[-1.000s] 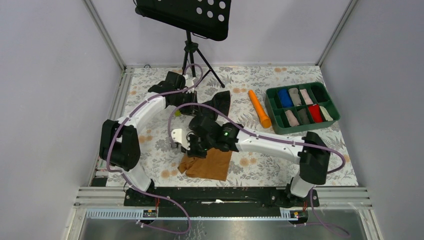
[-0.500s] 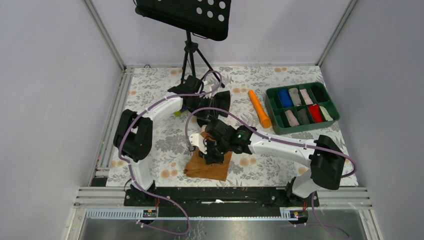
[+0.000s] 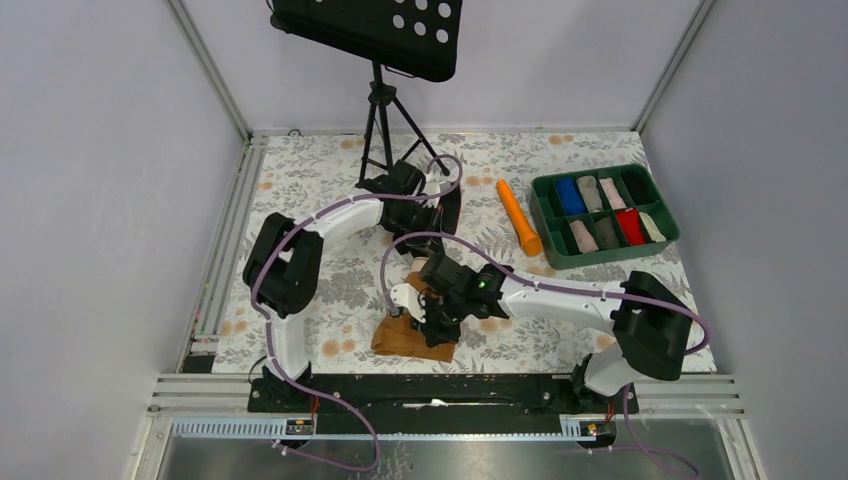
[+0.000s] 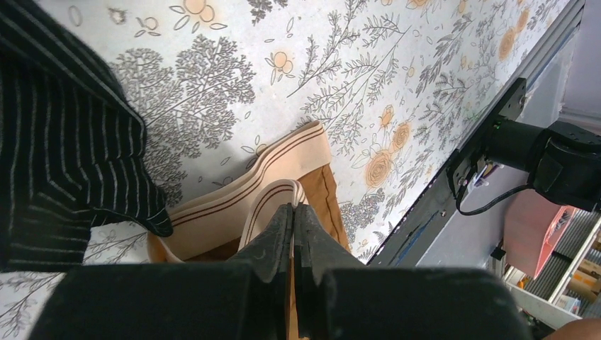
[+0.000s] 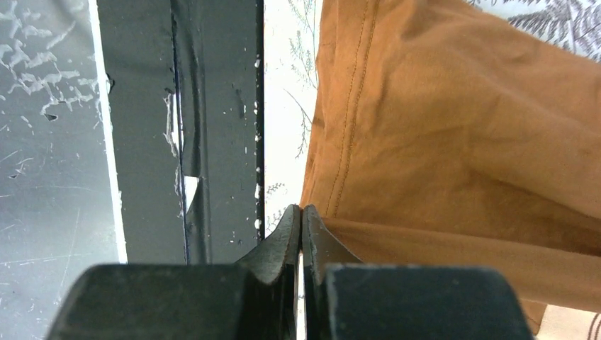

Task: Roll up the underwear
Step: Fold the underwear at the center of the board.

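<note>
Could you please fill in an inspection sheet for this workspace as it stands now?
Surface: floral-print table covering, flat, no spills seen.
Job's things: caramel-brown fabric underwear with pale beige waistband, partly folded near the front edge, not yet rolled.
Clutter: black striped fabric garment beside the waistband; bright orange rigid cylinder; green compartment tray of coloured fabric rolls.
Grippers: left gripper shut on the waistband; right gripper shut on the brown fabric's edge.
Cables: purple cables loop along both arms; no snag seen.
Surroundings: black perforated music stand on a tripod at the back; pale grey walls.
</note>
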### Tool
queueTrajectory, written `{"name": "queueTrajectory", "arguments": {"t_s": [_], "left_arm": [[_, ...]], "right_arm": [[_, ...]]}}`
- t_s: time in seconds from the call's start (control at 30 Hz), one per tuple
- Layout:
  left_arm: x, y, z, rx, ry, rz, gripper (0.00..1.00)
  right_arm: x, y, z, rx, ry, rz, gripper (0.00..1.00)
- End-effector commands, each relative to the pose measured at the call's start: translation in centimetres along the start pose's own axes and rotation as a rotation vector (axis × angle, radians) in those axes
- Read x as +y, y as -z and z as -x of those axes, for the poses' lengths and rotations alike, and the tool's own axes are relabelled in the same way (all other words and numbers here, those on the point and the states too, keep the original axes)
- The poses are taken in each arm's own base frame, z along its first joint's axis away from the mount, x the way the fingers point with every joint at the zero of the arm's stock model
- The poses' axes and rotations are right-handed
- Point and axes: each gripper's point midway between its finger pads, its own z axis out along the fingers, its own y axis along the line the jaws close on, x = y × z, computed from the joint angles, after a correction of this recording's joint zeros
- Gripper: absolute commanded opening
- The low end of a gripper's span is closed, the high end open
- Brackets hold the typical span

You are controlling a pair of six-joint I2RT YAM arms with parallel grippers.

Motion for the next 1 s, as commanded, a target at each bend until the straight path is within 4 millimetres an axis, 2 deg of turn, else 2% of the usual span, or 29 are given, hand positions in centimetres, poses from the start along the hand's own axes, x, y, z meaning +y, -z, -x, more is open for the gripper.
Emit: {"name": "queueTrajectory", "arguments": {"t_s": [0.0, 0.27, 0.7, 0.97], "left_arm": [[-2.0, -0.6, 2.7, -0.061, -0.104, -0.044, 0.0], [-2.8, -2.3, 1.6, -0.016, -0.136, -0.062, 0.0], [-2.9, -4.9, -0.2, 0.063, -0.138, -0.07, 0.0], [-2.4, -5.8, -0.4, 0.084, -0.137, -0.055, 0.0]], "right_arm": [[0.7, 0.7, 0.4, -0.039, 0.007, 0.015, 0.0], [0.9, 0.3, -1.1, -0.019, -0.007, 0.015, 0.0], [0.7, -0.4, -2.7, 0.004, -0.035, -0.004, 0.05], [0.0, -1.6, -2.5, -0.008, -0.055, -0.015, 0.05]]}}
